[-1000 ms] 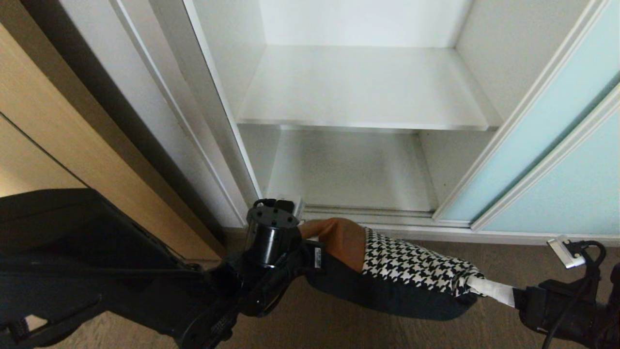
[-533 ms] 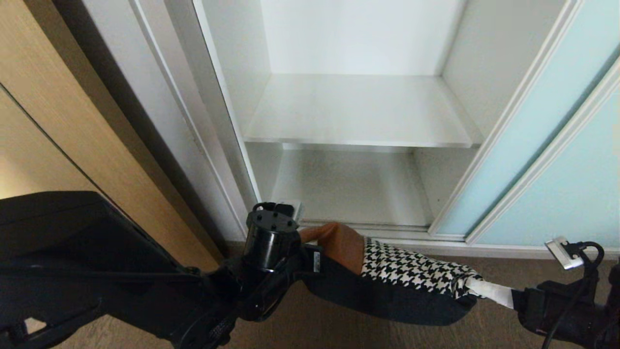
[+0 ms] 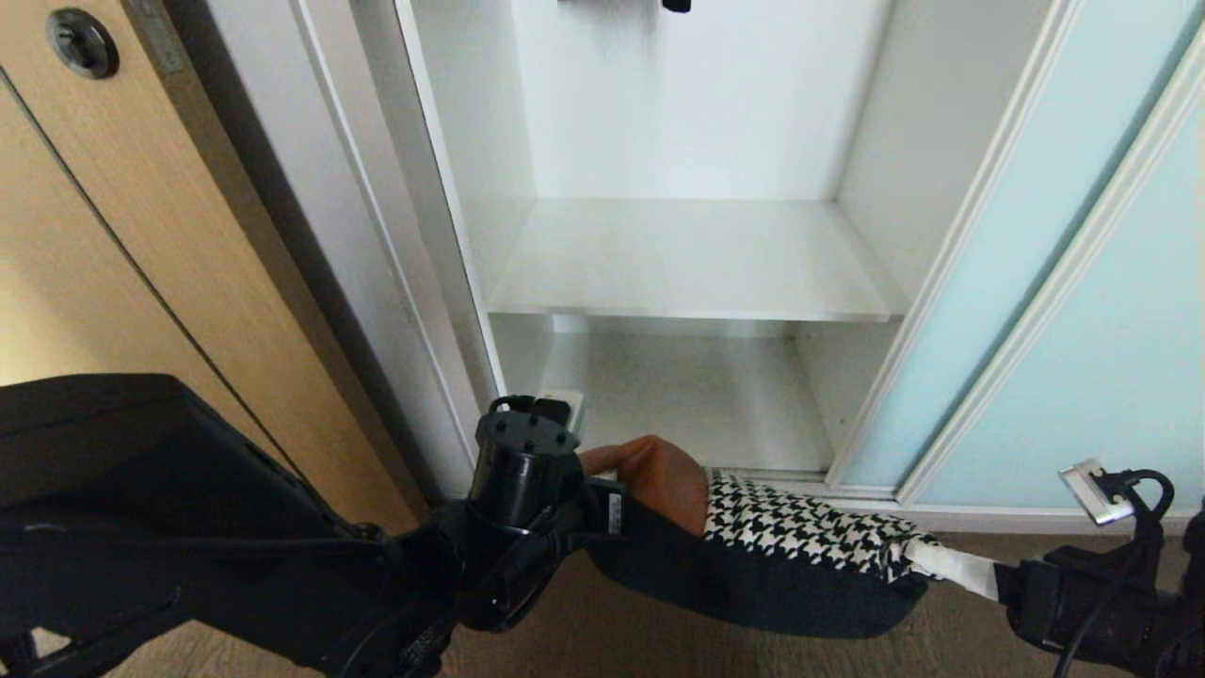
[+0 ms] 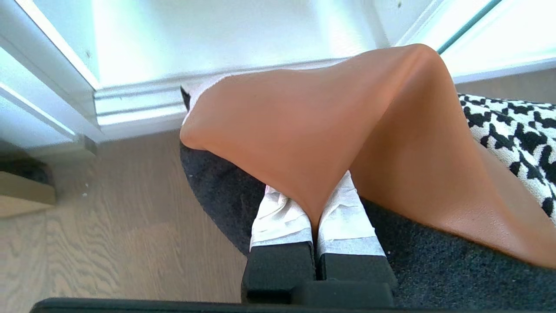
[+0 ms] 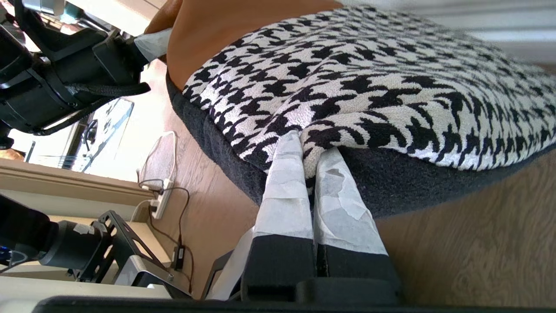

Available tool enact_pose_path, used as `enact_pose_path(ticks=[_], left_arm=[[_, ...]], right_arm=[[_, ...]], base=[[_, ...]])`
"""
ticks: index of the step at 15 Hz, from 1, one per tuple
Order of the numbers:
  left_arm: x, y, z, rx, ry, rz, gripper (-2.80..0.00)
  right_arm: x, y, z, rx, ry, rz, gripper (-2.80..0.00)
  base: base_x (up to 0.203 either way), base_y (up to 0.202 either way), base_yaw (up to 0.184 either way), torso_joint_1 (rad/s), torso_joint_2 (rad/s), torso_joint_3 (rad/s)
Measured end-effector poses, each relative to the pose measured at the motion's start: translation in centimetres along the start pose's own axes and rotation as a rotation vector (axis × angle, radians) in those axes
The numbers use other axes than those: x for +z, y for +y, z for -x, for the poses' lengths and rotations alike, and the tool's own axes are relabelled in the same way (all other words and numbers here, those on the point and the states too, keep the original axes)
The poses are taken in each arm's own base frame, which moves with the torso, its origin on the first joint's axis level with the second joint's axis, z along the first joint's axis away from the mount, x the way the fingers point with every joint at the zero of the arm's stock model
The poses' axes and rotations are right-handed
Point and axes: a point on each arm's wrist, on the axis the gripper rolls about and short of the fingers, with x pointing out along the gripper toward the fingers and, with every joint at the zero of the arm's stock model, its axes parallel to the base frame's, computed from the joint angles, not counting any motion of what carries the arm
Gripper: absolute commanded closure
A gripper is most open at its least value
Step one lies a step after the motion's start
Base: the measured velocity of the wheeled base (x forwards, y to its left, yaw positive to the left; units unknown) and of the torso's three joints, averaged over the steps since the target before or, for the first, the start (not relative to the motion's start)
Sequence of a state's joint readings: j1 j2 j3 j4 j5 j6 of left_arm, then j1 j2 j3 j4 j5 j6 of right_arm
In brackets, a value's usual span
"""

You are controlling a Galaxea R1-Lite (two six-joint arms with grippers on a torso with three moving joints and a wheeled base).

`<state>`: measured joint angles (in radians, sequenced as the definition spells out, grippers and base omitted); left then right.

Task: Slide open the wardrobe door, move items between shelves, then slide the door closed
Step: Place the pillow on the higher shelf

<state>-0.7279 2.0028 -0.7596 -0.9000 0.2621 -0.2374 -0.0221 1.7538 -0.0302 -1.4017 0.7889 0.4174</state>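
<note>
Rising with the torso, both grippers stay pinched on the soft, light cushion (image 3: 781, 537): left gripper (image 4: 317, 208) on leather corner, right gripper (image 5: 310, 161) opposite.

The houndstooth edge of the square patchwork cushion (image 5: 369, 87) is pinched between the closed, white-taped jaws of the right gripper (image 5: 310, 161); wood-grain floor (image 5: 469, 243) is seen beneath the jaws, the left gripper (image 5: 150, 43) beyond them.

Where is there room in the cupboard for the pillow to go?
Both white shelves are bare: the upper shelf between the side walls, and the bottom shelf under it. The crowded spot is out front, where both grippers hold the cushion.
</note>
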Motion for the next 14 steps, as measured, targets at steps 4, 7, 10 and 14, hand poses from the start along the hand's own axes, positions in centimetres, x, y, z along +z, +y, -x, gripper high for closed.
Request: enact_pose_path(ticks=[4, 7, 10, 14], left_arm=[[0.05, -0.1, -0.05, -0.002, -0.002, -0.001, 0.0], [0.1, -0.12, -0.02, -0.003, -0.004, -0.001, 0.0], [0.17, -0.12, 0.02, -0.004, -0.006, -0.001, 0.0], [0.34, -0.18, 0.02, -0.007, -0.011, 0.001, 0.0]], right_arm=[[-0.04, 0.03, 0.06, -0.001, 0.0, 0.0, 0.0], [-0.08, 0.06, 0.06, 0.001, 0.002, 0.001, 0.0], [-0.11, 0.07, 0.08, 0.001, 0.003, 0.0, 0.0], [-0.09, 0.11, 0.1, 0.002, 0.002, 0.003, 0.0]], base=[[0.0, 0.0, 0.0, 0.002, 0.0, 0.207], [0.0, 0.0, 0.0, -0.001, 0.0, 0.205], [0.0, 0.0, 0.0, 0.004, 0.0, 0.199], [0.0, 0.0, 0.0, 0.003, 0.0, 0.203]])
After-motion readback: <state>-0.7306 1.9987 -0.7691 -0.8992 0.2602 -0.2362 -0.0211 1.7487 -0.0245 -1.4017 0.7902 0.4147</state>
